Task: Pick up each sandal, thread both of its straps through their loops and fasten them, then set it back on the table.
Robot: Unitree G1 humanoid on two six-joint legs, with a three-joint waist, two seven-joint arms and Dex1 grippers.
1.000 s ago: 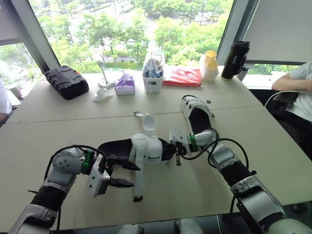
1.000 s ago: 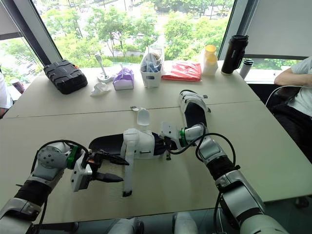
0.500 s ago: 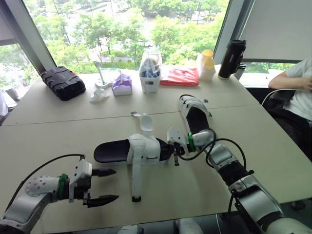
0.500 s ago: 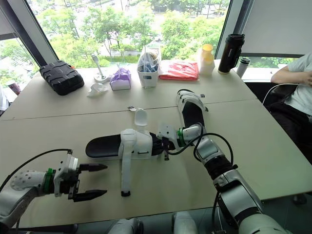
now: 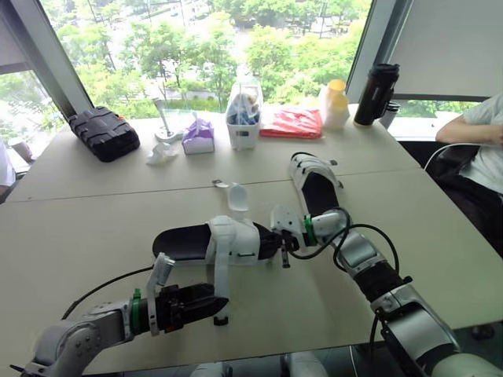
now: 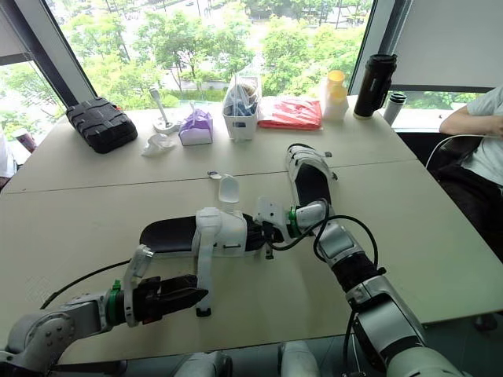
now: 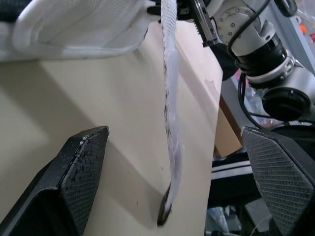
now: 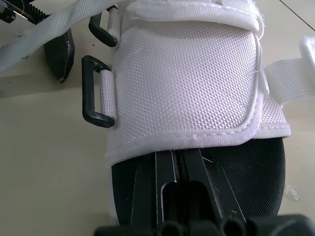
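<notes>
The near sandal (image 5: 228,239), black-soled with a white upper, lies flat mid-table. One long white strap (image 5: 219,283) trails from it toward the front edge. My left gripper (image 5: 214,301) is open low over the table, and in the left wrist view the strap (image 7: 170,98) hangs between its fingers (image 7: 81,167) without touching them. My right gripper (image 5: 281,242) is shut on that sandal's open end, its fingers (image 8: 167,172) on the black footbed under the upper. Two black loops (image 8: 94,93) stand free at the upper's side. The second sandal (image 5: 314,182) lies behind, near my right forearm.
The near sandal's other white strap sticks up just behind it. Along the window stand a black case (image 5: 104,132), a purple tissue pack (image 5: 199,135), a white caddy (image 5: 244,118), a red bag (image 5: 292,123), a yellow-capped bottle (image 5: 336,104) and a black flask (image 5: 372,94). A person's arm (image 5: 471,132) rests at far right.
My left gripper left the sandal's heel, dropped toward the front-left, and now has swung right to straddle the trailing strap's end. The right gripper and both sandals stayed put.
</notes>
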